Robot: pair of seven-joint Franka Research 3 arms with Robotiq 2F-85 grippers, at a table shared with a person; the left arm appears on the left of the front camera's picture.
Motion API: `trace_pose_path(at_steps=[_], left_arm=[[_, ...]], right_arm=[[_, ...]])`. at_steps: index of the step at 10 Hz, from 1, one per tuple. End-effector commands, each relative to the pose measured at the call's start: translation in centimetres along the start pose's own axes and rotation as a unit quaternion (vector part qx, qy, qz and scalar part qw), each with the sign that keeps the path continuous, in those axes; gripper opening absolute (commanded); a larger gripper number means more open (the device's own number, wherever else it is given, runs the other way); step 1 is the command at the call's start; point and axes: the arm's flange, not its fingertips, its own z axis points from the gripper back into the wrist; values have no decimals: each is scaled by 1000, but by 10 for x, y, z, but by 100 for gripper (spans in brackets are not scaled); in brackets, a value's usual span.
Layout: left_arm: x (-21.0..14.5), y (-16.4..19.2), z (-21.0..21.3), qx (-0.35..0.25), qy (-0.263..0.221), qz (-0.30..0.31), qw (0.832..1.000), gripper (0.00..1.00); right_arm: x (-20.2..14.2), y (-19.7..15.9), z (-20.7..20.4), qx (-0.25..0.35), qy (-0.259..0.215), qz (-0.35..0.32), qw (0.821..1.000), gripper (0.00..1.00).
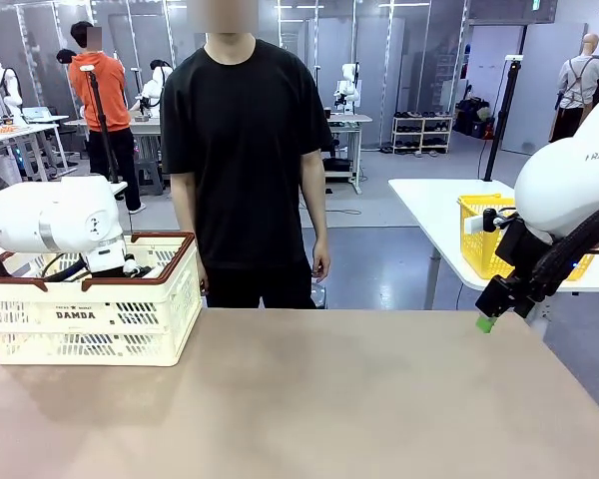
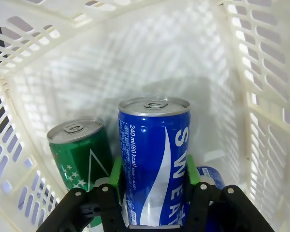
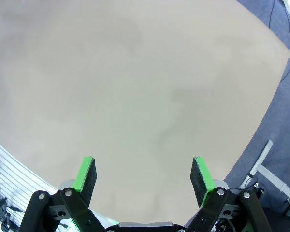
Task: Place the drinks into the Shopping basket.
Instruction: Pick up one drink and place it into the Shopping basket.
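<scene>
1. Shopping basket [image 1: 90,319], cream slotted plastic with a brown rim, sits at the table's [image 1: 309,399] left end.
2. Inside: upright blue can [image 2: 153,162], green can [image 2: 81,155] just beside it, another blue container [image 2: 211,176] low behind.
3. Left gripper [image 2: 153,193] is clamped on the blue can.
4. Right gripper [image 3: 144,176] has jaws apart, empty, above the bare tan tabletop.
</scene>
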Motion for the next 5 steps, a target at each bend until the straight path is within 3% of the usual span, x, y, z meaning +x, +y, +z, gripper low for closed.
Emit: trace_pose_path(at_steps=[1, 5], left_arm=[[-3, -2, 0, -6, -24, -6, 1000, 57], [-7, -3, -3, -17, -29, 8, 999, 61]], right_arm=[[0, -1, 2, 1, 2, 6, 1000, 97], [0, -1, 2, 1, 2, 6, 1000, 97]])
